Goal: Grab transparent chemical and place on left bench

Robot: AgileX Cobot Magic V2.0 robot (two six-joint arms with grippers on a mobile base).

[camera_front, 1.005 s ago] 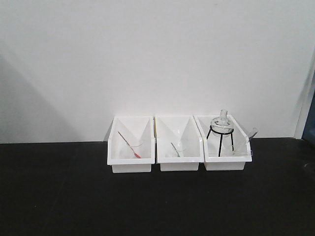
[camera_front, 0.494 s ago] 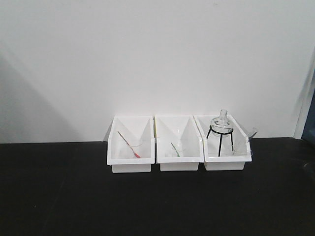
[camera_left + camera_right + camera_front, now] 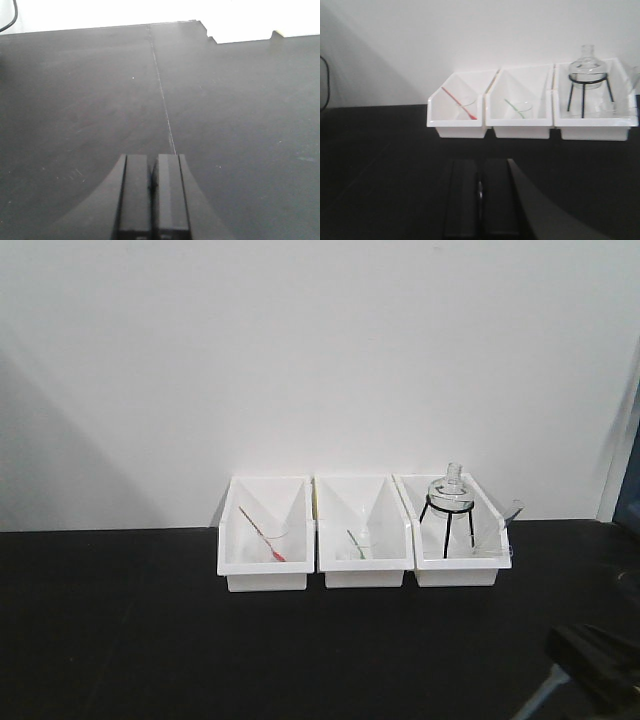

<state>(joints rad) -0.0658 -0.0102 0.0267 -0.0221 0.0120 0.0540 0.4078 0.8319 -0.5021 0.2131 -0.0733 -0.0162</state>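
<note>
The transparent chemical (image 3: 513, 509) is a thin clear tube leaning at the right end of the right white bin (image 3: 457, 575), beside a glass flask on a black tripod (image 3: 448, 502). In the right wrist view only its tip (image 3: 636, 74) shows at the frame edge. My right gripper (image 3: 480, 172) is shut and empty, well above the black counter in front of the bins; the front view shows it at the bottom right (image 3: 588, 668). My left gripper (image 3: 152, 170) is shut on nothing above bare black counter (image 3: 90, 100). Whether this counter is the left bench I cannot tell.
The left bin (image 3: 264, 562) holds a beaker with a red-tipped stick (image 3: 263, 535). The middle bin (image 3: 364, 565) holds a beaker with a green-tipped stick (image 3: 355, 543). A white wall rises behind the bins. A seam line (image 3: 162, 95) runs across the counter.
My right gripper has come into the front view at the bottom right corner. The bins and their contents have not moved.
</note>
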